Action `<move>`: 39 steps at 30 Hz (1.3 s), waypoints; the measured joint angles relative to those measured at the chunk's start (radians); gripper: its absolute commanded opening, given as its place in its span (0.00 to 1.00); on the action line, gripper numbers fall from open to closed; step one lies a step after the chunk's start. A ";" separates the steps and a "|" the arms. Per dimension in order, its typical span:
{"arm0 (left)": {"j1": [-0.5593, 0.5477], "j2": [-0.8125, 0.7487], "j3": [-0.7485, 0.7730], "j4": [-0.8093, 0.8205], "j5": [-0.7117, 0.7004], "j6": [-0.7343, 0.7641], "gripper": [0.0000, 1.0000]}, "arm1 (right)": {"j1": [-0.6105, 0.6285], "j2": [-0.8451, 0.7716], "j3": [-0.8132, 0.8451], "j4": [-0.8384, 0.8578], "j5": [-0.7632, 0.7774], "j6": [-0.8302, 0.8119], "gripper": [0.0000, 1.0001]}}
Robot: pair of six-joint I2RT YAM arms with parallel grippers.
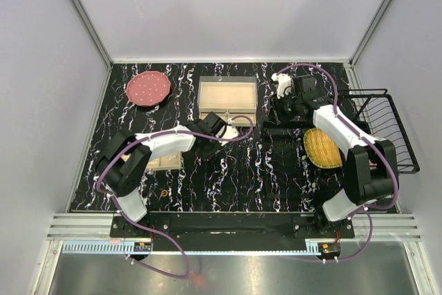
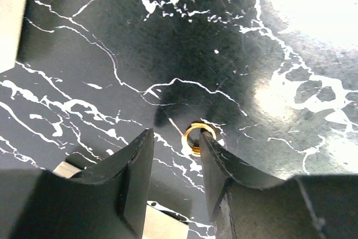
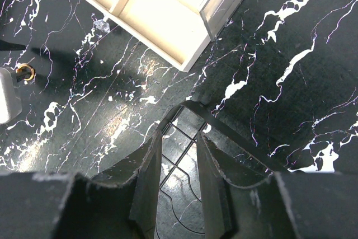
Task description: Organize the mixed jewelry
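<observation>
The left gripper (image 2: 174, 137) is open. Its two fingers stand apart and nothing is between them. A small gold ring (image 2: 194, 136) lies flat on the black table (image 2: 112, 54), right at the tip of one finger (image 2: 215, 166). It is outside the gap. It is too close to tell if ring and finger touch. Behind this gripper, under its arm, sits a small beige tray (image 1: 166, 163). Farther back, near the arm's base, lies another little orange ring (image 1: 164, 192). A pink plate (image 1: 148, 89) is well apart, off to the gripper's left.

The right gripper (image 3: 178, 138) is open too, and it holds nothing. It hangs over a black wire grid (image 3: 180, 124), which shows through the gap. Ahead of it and a bit to its left is the big beige tray (image 3: 156, 50). Behind it, under its arm, is a yellow plate (image 1: 322, 148). A black wire basket (image 1: 387, 129) stands past that, off to the right.
</observation>
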 measured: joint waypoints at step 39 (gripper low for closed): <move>-0.001 -0.051 -0.064 -0.006 0.104 0.008 0.23 | -0.005 0.000 0.000 -0.003 -0.001 0.003 0.37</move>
